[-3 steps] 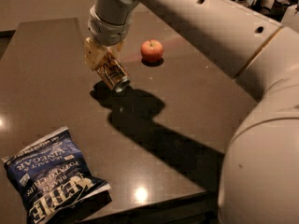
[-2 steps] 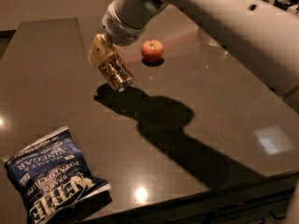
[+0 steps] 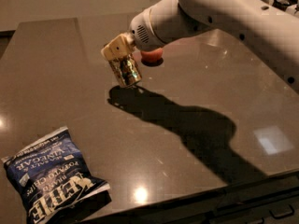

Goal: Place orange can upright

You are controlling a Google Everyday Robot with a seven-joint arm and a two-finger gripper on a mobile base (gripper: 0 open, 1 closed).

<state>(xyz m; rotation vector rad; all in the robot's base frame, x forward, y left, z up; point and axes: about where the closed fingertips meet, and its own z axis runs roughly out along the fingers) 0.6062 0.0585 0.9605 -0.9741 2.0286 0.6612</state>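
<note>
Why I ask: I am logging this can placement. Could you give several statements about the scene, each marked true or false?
1. The gripper holds the slim orange-tan drink can with silver ends tilted over the dark glossy table. True.
2. The round orange-red apple is partly hidden behind the white robot arm. True.
3. The blue and white crinkled chip bag lies at the table's near left corner. True.
4. The can stands upright beside the bag. False: it is tilted in the gripper, well away from the bag.
5. The gripper grips the apple. False: it grips the can; the apple sits on the table.
</note>
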